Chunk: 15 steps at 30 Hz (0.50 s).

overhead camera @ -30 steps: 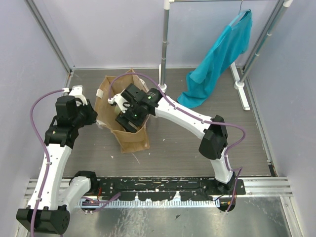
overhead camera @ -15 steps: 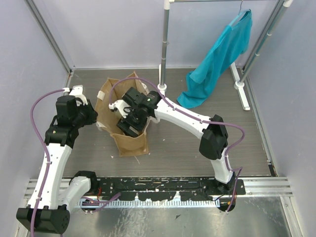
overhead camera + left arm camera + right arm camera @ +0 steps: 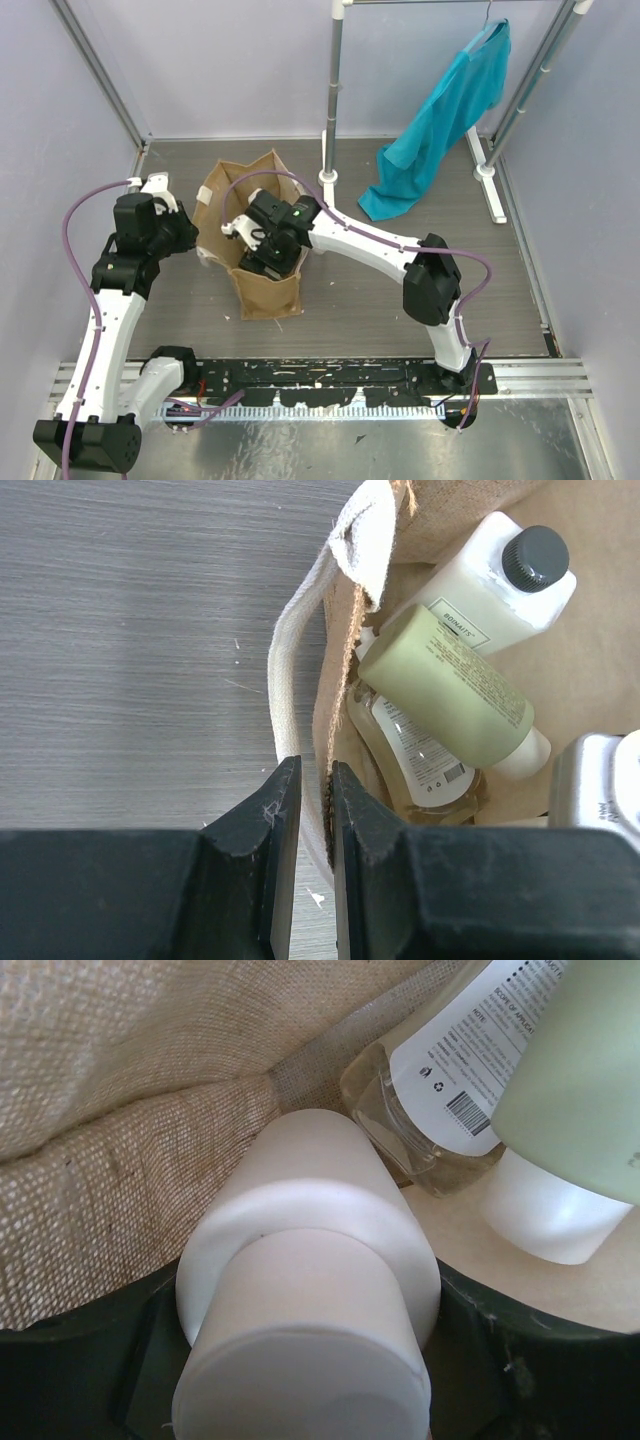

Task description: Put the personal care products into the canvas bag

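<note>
- Left end effector [image 3: 315, 780]: jaws almost closed, pinching the rim of the canvas bag [image 3: 268, 296] beside its whitish strap handle [image 3: 290, 670].
- Canvas bag: upright on the desk [image 3: 130, 630], mouth open.
- Right end effector [image 3: 266, 256]: down inside the bag, clamped around the cream round bottle [image 3: 310, 1290].
- Bag floor: olive-green bottle [image 3: 447, 685] lying across the amber clear bottle [image 3: 420, 760]; white rectangular bottle [image 3: 495, 585] touching it, beyond.
- Far right: teal garment [image 3: 440, 120], hanging.
</note>
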### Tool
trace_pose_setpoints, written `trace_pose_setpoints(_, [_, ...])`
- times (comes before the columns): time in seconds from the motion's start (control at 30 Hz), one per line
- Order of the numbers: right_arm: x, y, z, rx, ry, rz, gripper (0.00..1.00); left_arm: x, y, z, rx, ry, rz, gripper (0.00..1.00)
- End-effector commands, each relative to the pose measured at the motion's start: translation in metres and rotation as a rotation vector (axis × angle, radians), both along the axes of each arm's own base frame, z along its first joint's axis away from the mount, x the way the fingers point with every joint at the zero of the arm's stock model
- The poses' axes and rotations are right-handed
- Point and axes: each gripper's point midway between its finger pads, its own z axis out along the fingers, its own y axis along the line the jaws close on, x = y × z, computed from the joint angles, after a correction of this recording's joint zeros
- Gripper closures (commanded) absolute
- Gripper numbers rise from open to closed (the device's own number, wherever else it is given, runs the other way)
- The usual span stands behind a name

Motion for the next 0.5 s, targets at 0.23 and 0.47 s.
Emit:
trace_pose_setpoints(0.23, [-0.013, -0.018, -0.018, -0.097, -0.117, -0.035, 0.99, 0.008, 0.002, 0.019, 0.013, -0.056, 0.004, 0.75])
trace_pose_setpoints(0.47, [-0.002, -0.032, -0.032, -0.136, -0.229, -0.083, 0.99, 0.008, 0.003, 0.018, 0.016, -0.051, 0.003, 0.75])
